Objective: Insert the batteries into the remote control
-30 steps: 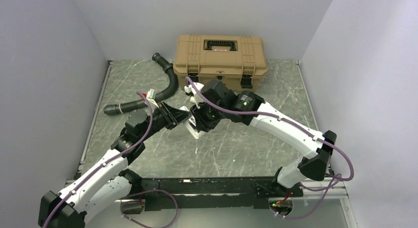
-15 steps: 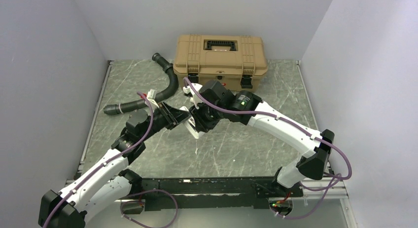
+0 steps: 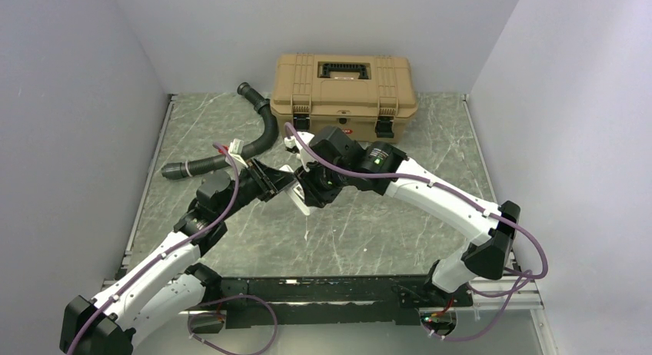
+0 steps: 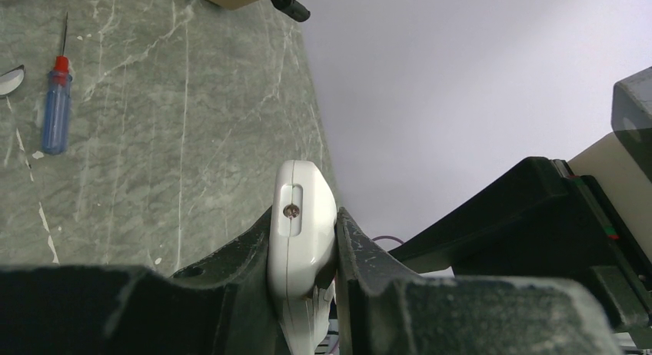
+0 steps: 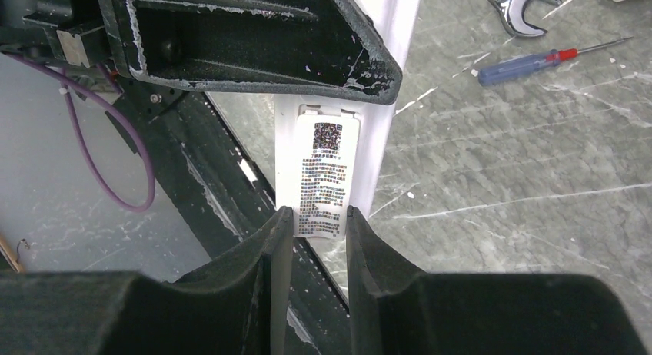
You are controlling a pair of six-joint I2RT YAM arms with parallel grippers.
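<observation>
At centre frame, the left claw [image 4: 304, 236] pinches the remote control [image 4: 301, 209] edgewise above the worktop [image 3: 369, 232] — the right claw [image 5: 319, 214] nips its labelled back, QR code [image 5: 328, 134] over print too small to read. Upper centre — tan case [image 3: 344, 84], closed.

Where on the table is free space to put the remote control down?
Bare table lies near the front edge between the left arm and right arm, and right of the tan toolbox. Crowded: by the black hose, and around the screwdriver and wrench beside the remote control.
</observation>
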